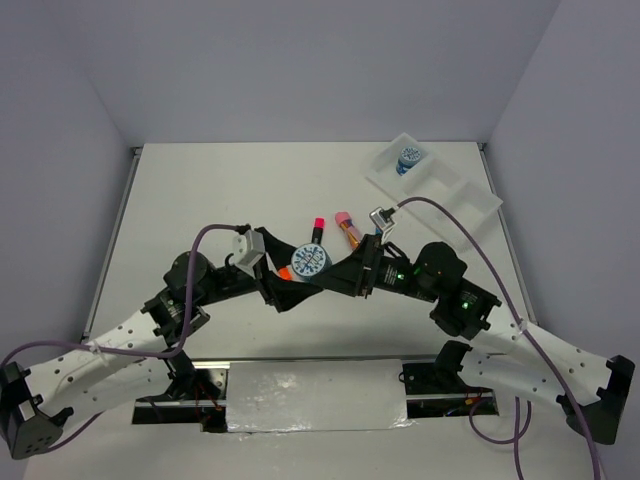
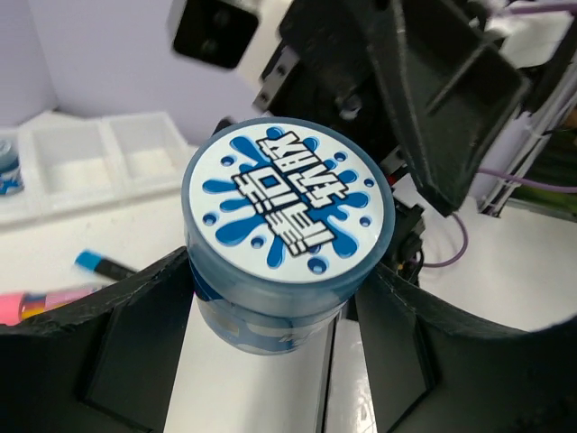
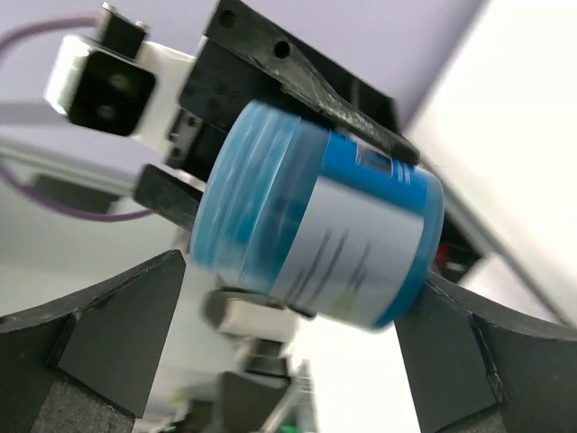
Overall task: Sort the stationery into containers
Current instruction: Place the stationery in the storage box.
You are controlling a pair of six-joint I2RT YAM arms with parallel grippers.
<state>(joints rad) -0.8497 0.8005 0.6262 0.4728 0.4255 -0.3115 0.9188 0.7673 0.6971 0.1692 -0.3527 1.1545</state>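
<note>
A round blue patterned tub [image 1: 308, 262] is held above the table centre. My left gripper [image 1: 292, 275] is shut on its sides; the left wrist view shows its splash-printed lid [image 2: 287, 200] between my fingers [image 2: 135, 325]. My right gripper [image 1: 332, 272] comes in from the right, open, with its fingers [image 3: 451, 334] spanning the same tub [image 3: 315, 234] end to end. A second blue tub [image 1: 408, 160] stands in the far compartment of the white tray [image 1: 470, 200]. A pink-capped black marker [image 1: 318, 228] and a pink-capped brownish tube [image 1: 347, 228] lie behind the grippers.
An orange-capped marker [image 1: 286, 272] lies under the left gripper. A blue-capped marker [image 2: 99, 264] and a pink cap [image 2: 36, 302] show on the table in the left wrist view, with the tray [image 2: 90, 158] beyond. Purple walls enclose the table.
</note>
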